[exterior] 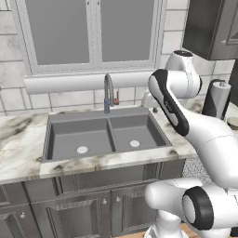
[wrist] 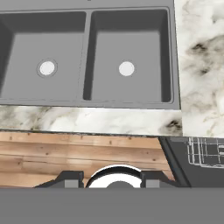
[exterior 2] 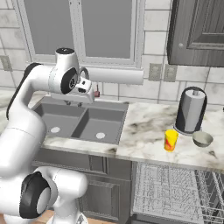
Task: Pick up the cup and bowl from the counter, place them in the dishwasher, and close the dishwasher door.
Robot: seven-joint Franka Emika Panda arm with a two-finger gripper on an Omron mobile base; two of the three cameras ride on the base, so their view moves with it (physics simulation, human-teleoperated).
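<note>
**Cup and bowl wait off to the right of a hand parked over the sink**

While the gripper hangs high above the grey double sink, the yellow cup stands upright on the marbled counter, well apart from it on the robot's right, and nothing sits between the jaws. How wide they stand I cannot tell; the hand view shows just the two dark finger tips at its lower edge. Just beside the cup, further right, lies the pale bowl, in front of the tall dark cylinder. Below them the dishwasher's wire rack is pulled out (so the door looks open). The coming reach, as I judge it, must swing rightward along the counter and down; the cup is the nearer target.
</note>
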